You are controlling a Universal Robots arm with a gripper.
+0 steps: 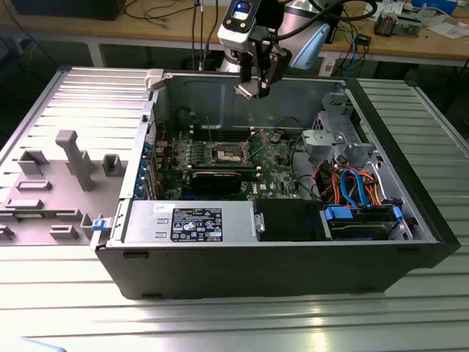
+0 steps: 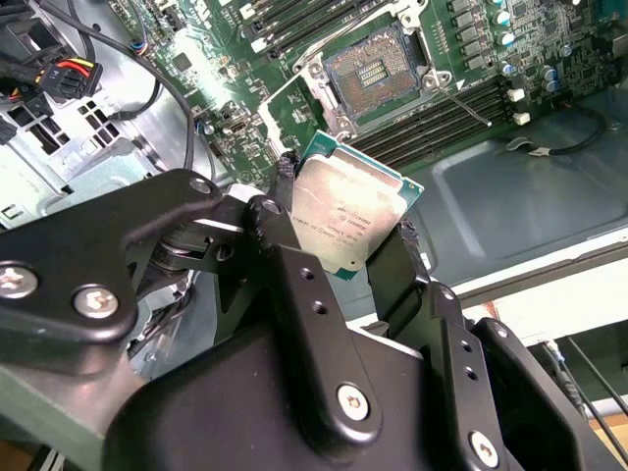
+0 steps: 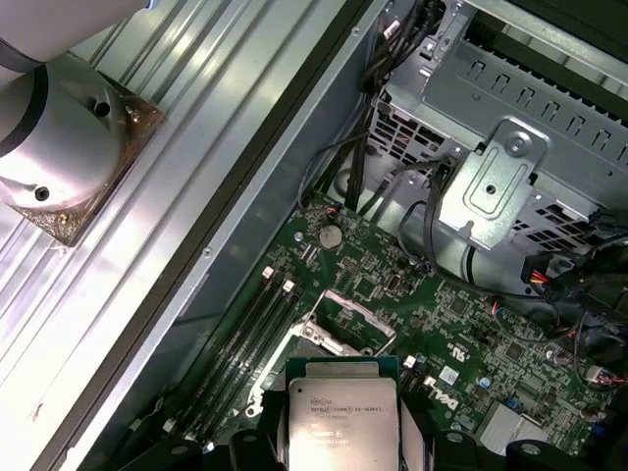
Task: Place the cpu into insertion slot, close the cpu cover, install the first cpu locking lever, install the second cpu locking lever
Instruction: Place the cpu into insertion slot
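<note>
My gripper (image 1: pixel 253 89) hangs above the open computer case, shut on the cpu (image 2: pixel 345 216), a flat square chip with a silvery top and green edge. Both wrist views show the cpu (image 3: pixel 341 414) pinched between two black fingers (image 2: pixel 407 245). The insertion slot (image 2: pixel 378 71) is a square socket with a dark contact field and silvery rim on the green board, and it lies uncovered below and ahead of the chip. In the exterior view the insertion slot (image 1: pixel 227 152) sits well below the gripper. No cpu cover lies over the socket. A thin wire lever (image 2: pixel 473 106) juts out beside the socket.
Long memory slots (image 3: pixel 245 339) flank the socket. A black graphics card (image 1: pixel 216 178) lies in front of it. A metal drive cage (image 1: pixel 335 128) with coloured cables (image 1: pixel 352 187) fills the exterior view's right, and the power supply (image 1: pixel 190 220) sits at the front. Grey fixtures (image 1: pixel 73 158) stand on the table at the left.
</note>
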